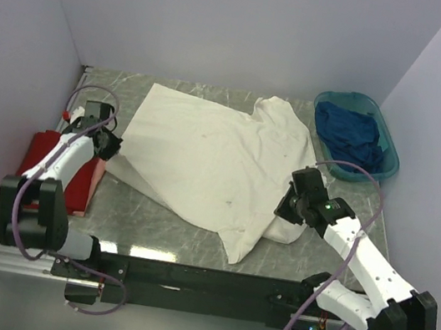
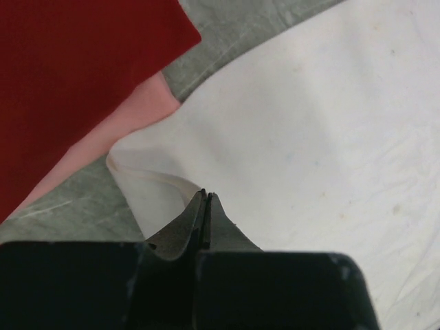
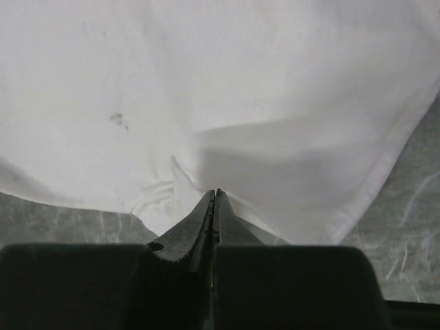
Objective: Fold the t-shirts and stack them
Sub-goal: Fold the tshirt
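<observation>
White shirt point(image 1: 205, 154) sits pinched thinly in left hand point(image 2: 206, 195) and right hand point(image 3: 214, 194); uneven pulling could slip it.

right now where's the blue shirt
In the top view the blue shirt sits bunched inside the teal basin at the far right, just right of the white shirt.

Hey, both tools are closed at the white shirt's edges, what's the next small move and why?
Probably lift both slightly together. The left tool and right tool look shut on opposite edges of the cream-white t-shirt, which lies spread out unfolded, so raising the edges would start a fold.
</observation>
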Robot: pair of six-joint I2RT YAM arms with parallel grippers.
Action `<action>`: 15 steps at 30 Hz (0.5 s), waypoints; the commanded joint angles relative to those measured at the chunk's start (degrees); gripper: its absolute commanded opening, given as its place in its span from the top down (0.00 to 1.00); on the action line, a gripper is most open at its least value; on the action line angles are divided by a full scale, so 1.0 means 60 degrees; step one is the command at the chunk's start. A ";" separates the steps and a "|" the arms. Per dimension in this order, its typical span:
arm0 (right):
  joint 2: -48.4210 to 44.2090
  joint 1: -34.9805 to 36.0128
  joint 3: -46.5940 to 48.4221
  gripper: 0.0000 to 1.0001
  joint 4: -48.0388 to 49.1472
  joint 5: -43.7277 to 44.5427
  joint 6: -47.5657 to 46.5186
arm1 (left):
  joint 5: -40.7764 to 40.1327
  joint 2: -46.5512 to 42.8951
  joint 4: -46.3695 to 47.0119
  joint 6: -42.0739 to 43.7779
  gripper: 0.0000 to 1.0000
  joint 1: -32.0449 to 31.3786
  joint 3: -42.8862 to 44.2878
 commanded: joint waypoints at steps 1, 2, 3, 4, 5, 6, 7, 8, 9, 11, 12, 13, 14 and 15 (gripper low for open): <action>0.0294 -0.0486 0.0478 1.00 0.1094 -0.0409 -0.0448 | -0.0494 0.0695 0.0119 -0.0453 0.99 -0.0010 0.0858; 0.0338 -0.0604 0.0464 1.00 0.1298 -0.0424 -0.0448 | -0.0537 0.1016 0.0105 -0.0454 0.99 -0.0010 0.0962; 0.0440 -0.0721 0.0449 1.00 0.1416 -0.0482 -0.0448 | -0.0552 0.1193 0.0090 -0.0468 0.99 -0.0010 0.1093; 0.0485 -0.0867 0.0435 1.00 0.1518 -0.0526 -0.0477 | -0.0581 0.1311 0.0134 -0.0468 0.99 -0.0010 0.1269; 0.0558 -0.1086 0.0420 1.00 0.1722 -0.0773 -0.0492 | -0.0567 0.1587 0.0163 -0.0468 0.99 0.0005 0.1329; 0.0645 -0.1204 0.0362 1.00 0.1797 -0.0819 -0.0506 | -0.0523 0.1721 0.0149 -0.0526 0.99 -0.0009 0.1402; 0.0690 -0.1292 0.0332 1.00 0.1885 -0.0863 -0.0521 | -0.0508 0.1852 0.0134 -0.0527 0.99 -0.0010 0.1547; 0.0734 -0.1511 0.0303 1.00 0.2045 -0.1037 -0.0536 | -0.0479 0.2057 0.0163 -0.0512 0.99 -0.0010 0.1607; 0.0778 -0.1614 0.0216 1.00 0.2148 -0.1111 -0.0550 | -0.0392 0.2160 0.0178 -0.0556 0.99 -0.0010 0.1651; 0.0807 -0.1819 0.0113 1.00 0.2368 -0.1243 -0.0551 | -0.0333 0.2336 0.0280 -0.0556 0.99 -0.0010 0.1724; 0.0793 -0.2024 -0.0004 1.00 0.2442 -0.1447 -0.0565 | -0.0303 0.2366 0.0295 -0.0571 0.99 -0.0010 0.1754; 0.0764 -0.2127 -0.0077 1.00 0.2515 -0.1522 -0.0565 | -0.0245 0.2424 0.0266 -0.0571 0.99 -0.0010 0.1870; 0.0705 -0.2230 -0.0122 1.00 0.2617 -0.1566 -0.0565 | -0.0245 0.2512 0.0266 -0.0571 0.99 -0.0010 0.1944; 0.0676 -0.2448 -0.0224 1.00 0.2647 -0.1697 -0.0580 | -0.0245 0.2556 0.0222 -0.0556 0.99 -0.0010 0.2104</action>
